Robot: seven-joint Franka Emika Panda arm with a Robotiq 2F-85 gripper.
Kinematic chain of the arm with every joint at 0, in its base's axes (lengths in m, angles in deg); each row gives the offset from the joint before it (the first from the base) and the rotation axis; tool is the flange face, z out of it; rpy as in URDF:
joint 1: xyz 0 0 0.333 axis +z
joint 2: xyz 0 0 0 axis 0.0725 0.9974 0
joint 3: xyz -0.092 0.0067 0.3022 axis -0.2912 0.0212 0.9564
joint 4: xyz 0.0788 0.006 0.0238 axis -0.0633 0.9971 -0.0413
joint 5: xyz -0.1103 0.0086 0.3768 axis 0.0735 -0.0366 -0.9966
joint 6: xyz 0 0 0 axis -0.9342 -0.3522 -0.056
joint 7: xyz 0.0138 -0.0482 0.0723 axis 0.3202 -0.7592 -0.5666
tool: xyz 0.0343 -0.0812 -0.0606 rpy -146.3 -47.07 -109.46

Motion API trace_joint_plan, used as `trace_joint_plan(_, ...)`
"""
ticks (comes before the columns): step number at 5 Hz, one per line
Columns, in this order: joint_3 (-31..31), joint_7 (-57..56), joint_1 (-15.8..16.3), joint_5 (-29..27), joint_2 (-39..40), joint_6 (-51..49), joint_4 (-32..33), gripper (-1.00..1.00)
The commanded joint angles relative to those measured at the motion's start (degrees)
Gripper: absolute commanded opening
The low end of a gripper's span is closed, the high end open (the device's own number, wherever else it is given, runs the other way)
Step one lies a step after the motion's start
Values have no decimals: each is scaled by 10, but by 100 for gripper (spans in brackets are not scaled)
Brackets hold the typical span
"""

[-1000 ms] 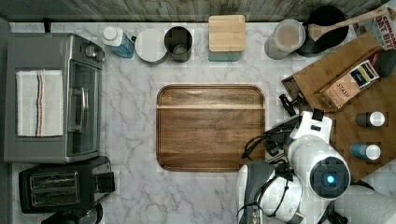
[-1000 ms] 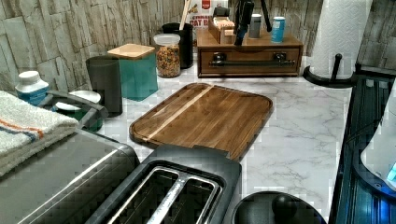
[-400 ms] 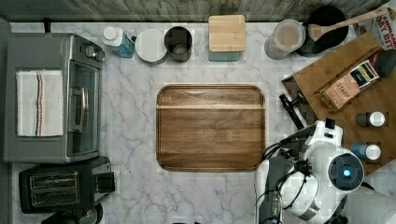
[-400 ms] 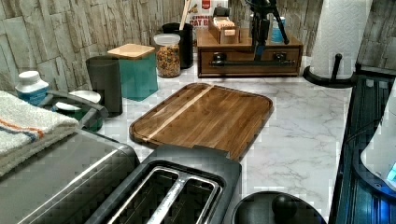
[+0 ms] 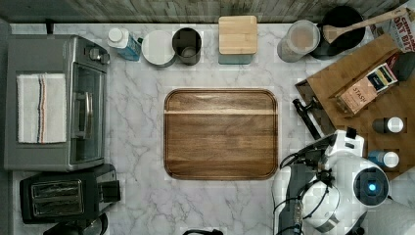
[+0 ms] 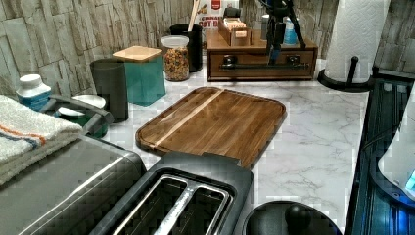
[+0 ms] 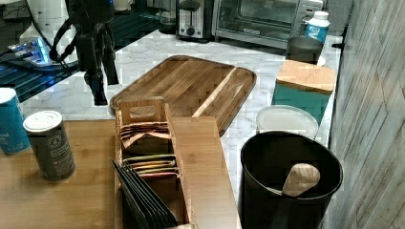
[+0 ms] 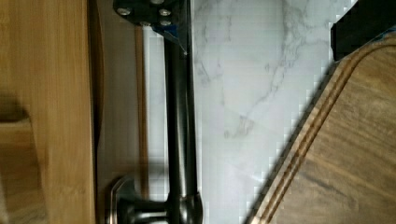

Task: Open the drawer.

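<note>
Drawer (image 6: 262, 65) sits closed in the upper middle of the left view, under the wooden cabinet top (image 6: 259, 40), its black bar handle (image 8: 180, 126) running across the front. Gripper (image 6: 273, 43) hangs just above that bar (whether its fingers are spread or closed I cannot tell). Likely risk: a descent slightly off line would strike the cabinet edge or slide past the bar, so the pull catches nothing.

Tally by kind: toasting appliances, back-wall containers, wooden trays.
Toasting appliances: 2 (toaster oven, toaster)
Back-wall containers: 6 (blue bottle, white-lidded dish, dark cup, teal canister, glass jar, black crock)
Wooden trays: 1 (tray)
Total: 9
</note>
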Motion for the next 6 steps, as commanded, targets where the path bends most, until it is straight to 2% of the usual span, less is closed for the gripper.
trace_joint_plan(1, -16, -108, 0, -115, 64, 31, -79, 100)
trace_joint_plan(3, 0, -154, -11, -174, 85, 62, -85, 100)
trace_joint_plan(4, -2, -140, -7, -160, 91, 53, -93, 100)
trace_joint_plan(6, 6, -145, -2, -186, 131, 69, -94, 100)
